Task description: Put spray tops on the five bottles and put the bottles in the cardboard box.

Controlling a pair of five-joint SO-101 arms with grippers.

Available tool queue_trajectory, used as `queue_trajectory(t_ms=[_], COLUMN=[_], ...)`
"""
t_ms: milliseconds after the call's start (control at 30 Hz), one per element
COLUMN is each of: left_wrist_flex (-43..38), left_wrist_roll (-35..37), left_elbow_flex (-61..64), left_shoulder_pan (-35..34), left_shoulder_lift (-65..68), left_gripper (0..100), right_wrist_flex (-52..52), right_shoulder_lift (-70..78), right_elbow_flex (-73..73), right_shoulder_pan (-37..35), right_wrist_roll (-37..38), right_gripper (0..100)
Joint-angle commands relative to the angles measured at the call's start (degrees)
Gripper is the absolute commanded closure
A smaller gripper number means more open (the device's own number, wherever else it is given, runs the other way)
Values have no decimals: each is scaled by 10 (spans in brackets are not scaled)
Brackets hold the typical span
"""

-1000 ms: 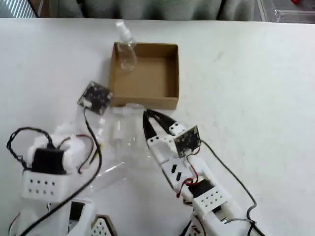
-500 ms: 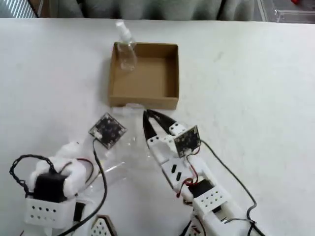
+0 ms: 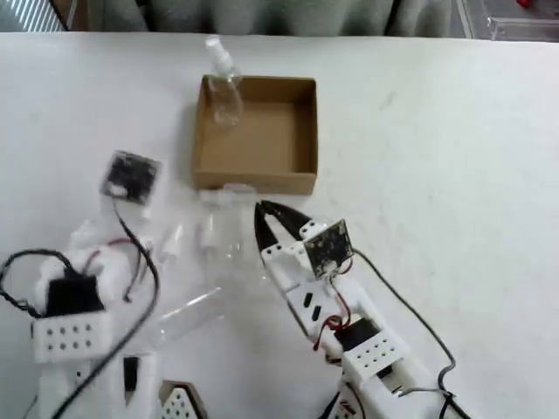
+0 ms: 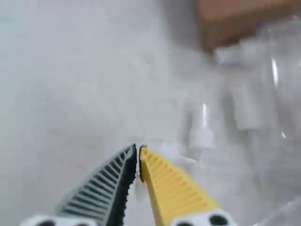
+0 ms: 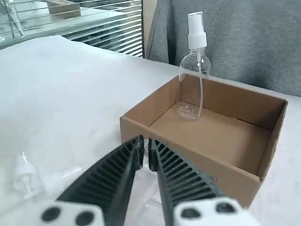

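Observation:
A cardboard box [image 3: 254, 166] stands at the middle of the table. One clear bottle [image 3: 224, 87] with a white spray top stands upright in its far left corner; the bottle [image 5: 194, 70] and box [image 5: 221, 165] rise just beyond my right gripper [image 5: 143, 145], whose black fingers are shut on nothing. The right gripper [image 3: 260, 214] rests just in front of the box. Clear uncapped bottles [image 3: 218, 231] and a loose spray top [image 3: 169, 245] lie left of it. My left gripper [image 4: 138, 150] is shut, low over the table beside a spray top [image 4: 201, 134].
The left arm's wrist board [image 3: 131, 175] hovers left of the box, with its cable trailing back to its base [image 3: 70, 323]. A clear bottle lies between the two arms. Open table stretches to the right of the box.
The left arm swung toward the bottles in the middle, then back out to the left and farther from the right arm. The right arm stayed put.

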Motion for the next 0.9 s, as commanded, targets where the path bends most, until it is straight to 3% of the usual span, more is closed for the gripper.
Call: queue_trajectory(t_ms=[0, 267, 433, 700, 867], left_wrist_flex=[-33, -58, -96, -93, -53], left_wrist_roll=[94, 214, 232, 232, 229], left_elbow_flex=[-88, -182, -216, -350, -447], left_shoulder_pan=[-69, -145, -193, -279, -310], left_shoulder_lift=[115, 277, 348, 470, 547], left_gripper=[977, 974, 973, 975, 973], right_wrist_flex=[3, 3, 49, 105, 105], right_shoulder_lift=[-7, -7, -7, -7, -7], right_elbow_flex=[-5, -5, -15, -21, -25], right_shoulder_pan=[-4, -4, -13, -151, -242], right_wrist_roll=[7, 8, 9, 83, 84], right_gripper=[983, 983, 981, 982, 982])
